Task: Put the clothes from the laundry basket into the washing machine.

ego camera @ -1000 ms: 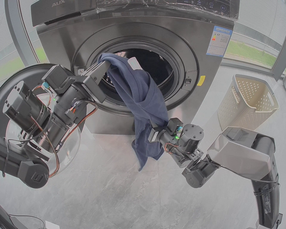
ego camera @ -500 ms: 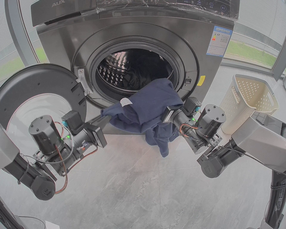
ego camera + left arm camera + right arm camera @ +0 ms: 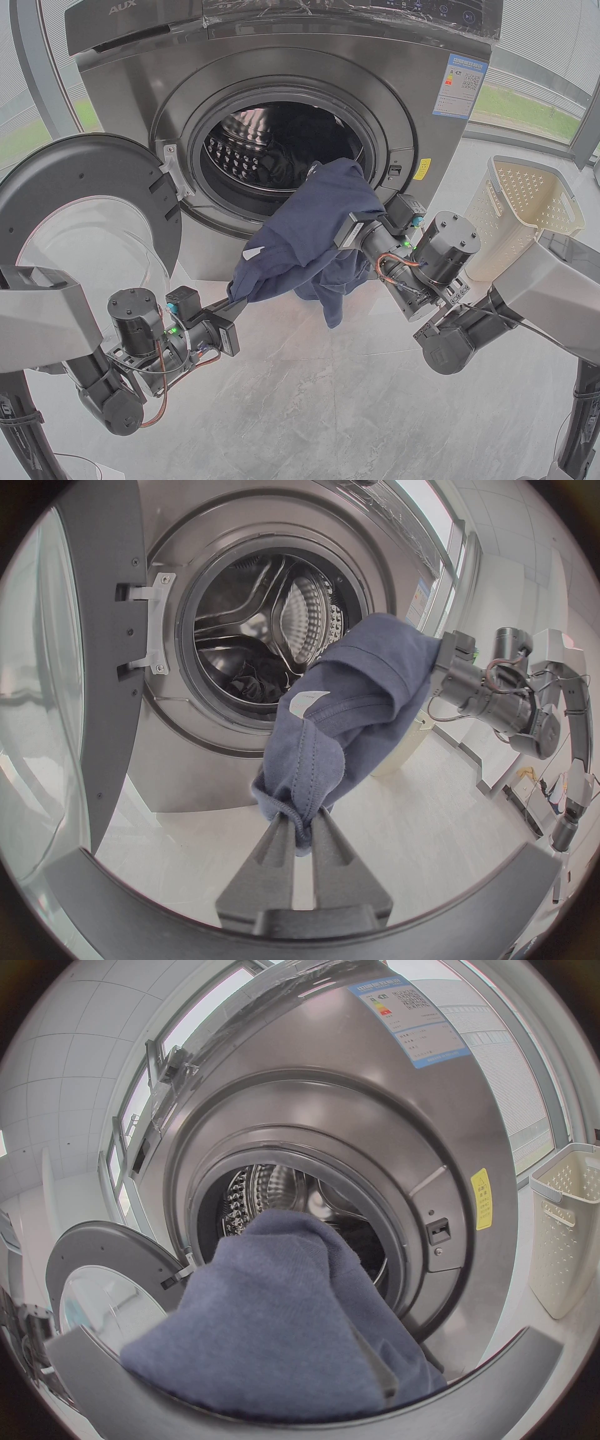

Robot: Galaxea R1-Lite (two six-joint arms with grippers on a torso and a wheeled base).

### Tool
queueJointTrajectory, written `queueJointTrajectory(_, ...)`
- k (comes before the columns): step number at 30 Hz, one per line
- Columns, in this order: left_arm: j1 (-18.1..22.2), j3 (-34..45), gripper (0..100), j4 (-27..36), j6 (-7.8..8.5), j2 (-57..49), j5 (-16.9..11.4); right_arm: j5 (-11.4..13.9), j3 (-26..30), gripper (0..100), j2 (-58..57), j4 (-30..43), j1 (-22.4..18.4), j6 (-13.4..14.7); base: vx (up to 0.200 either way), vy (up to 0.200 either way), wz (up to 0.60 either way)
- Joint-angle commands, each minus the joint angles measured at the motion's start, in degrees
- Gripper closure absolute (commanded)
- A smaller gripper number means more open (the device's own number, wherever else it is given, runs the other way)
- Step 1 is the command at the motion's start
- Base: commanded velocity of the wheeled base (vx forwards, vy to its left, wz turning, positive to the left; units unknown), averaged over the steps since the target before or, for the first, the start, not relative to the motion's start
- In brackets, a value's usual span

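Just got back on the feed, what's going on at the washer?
Both arms hold a navy garment in front of the washing machine, its door open. The left pincer is shut on a hem, low down; the other end drapes over the right pincer, higher, at the mouth of the drum. The garment is not yet inside. Dark clothes lie in the drum; the laundry basket stands to the robot's right.

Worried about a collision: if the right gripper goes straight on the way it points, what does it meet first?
The right gripper, navy garment draped over it, aims into the open drum of the washing machine. The way looks free, though it may graze the opening's rim; depth is unclear.
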Motion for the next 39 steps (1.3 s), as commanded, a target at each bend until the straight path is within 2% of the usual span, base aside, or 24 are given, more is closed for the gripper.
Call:
queueJointTrajectory(1, 0.4, -2.76, 100, -0.27, -0.34, 2.83, 0.24, -0.25, 0.91, 100, -1.29, 0.12, 2.17, -0.03, 0.0, 0.0, 0.0)
queueJointTrajectory(3, 0.4, -2.14, 100, -0.27, -0.08, 2.48, 0.16, -0.34, 1.08, 100, -1.38, 0.12, 2.43, -0.03, 0.0, 0.0, 0.0)
queueJointTrajectory(4, 0.31, -1.71, 0, -0.27, -0.08, 2.39, 0.07, -0.34, 1.08, 100, -1.38, 0.12, 2.34, -0.12, 0.0, 0.0, 0.0)
queueJointTrajectory(8, -0.04, -0.74, 0, -0.27, 0.01, 2.21, -0.19, -0.34, 1.08, 100, -1.38, 0.21, 1.99, -0.12, 0.0, 0.0, 0.0)
queueJointTrajectory(9, -0.13, 2.16, 0, -0.36, 0.72, 2.13, -0.55, -0.34, 0.99, 100, -1.29, 0.21, 1.64, -0.12, 0.0, 0.0, 0.0)
queueJointTrajectory(10, -0.3, 4.62, 0, -0.36, 2.12, 2.13, -2.57, -0.34, 0.99, 100, -1.29, 0.21, 1.55, -0.12, 0.0, 0.0, 0.0)
queueJointTrajectory(11, -0.39, 4.97, 0, -0.36, 2.39, 2.13, -3.01, -0.34, 0.99, 100, -1.29, 0.21, 1.55, -0.12, 0.0, 0.0, 0.0)
queueJointTrajectory(12, -0.39, 6.91, 0, -0.27, 3.79, 2.13, -5.29, -0.34, 0.99, 100, -1.29, 0.3, 1.55, -0.12, 0.0, 0.0, 0.0)
queueJointTrajectory(16, -1.36, 11.39, 0, -0.36, 5.9, 2.48, -8.28, -0.34, 0.99, 100, -1.03, 0.21, 1.55, -0.12, 0.0, 0.0, 0.0)
queueJointTrajectory(29, -2.68, 10.95, 0, -0.27, 5.55, -5.26, -8.98, -0.34, 2.4, 100, -1.21, 0.04, 1.99, -0.12, 0.0, 0.0, 0.0)
queueJointTrajectory(35, -2.68, 13.94, 0, 0.34, 5.64, -13.78, -8.9, -0.69, 2.31, 100, -1.47, 0.12, 1.46, -0.12, 0.0, 0.0, 0.0)
queueJointTrajectory(37, -2.68, 13.41, 0, -0.1, 5.81, -13.43, -8.9, -0.69, 2.31, 100, -1.47, 0.12, 1.64, -0.03, 0.0, 0.0, 0.0)
queueJointTrajectory(39, -2.59, 9.37, 0, -0.1, 5.11, -12.11, -8.46, -0.69, 2.31, 100, -1.47, 0.12, 2.43, -0.03, 0.0, 0.0, 0.0)
